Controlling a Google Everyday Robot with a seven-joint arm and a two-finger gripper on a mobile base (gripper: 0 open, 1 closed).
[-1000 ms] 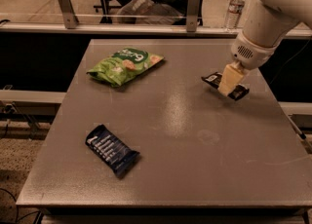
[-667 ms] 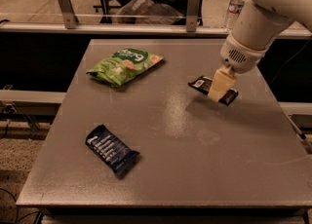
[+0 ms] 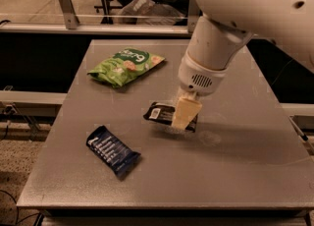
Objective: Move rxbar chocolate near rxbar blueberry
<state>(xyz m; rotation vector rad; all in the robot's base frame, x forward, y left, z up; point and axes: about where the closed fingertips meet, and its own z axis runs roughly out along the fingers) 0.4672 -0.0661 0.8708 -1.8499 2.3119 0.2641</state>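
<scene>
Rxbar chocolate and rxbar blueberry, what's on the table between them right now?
Nothing: the camera view shows only bare tabletop between the rxbar chocolate, clamped in the gripper at mid-table, and the rxbar blueberry nearer the front left.

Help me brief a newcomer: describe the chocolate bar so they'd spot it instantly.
On the grey table, look mid-surface under the white arm, where the tool grips the rxbar chocolate. It is the slim black wrapper, unlike the dark blue rxbar blueberry in front or the green chip bag behind.
</scene>
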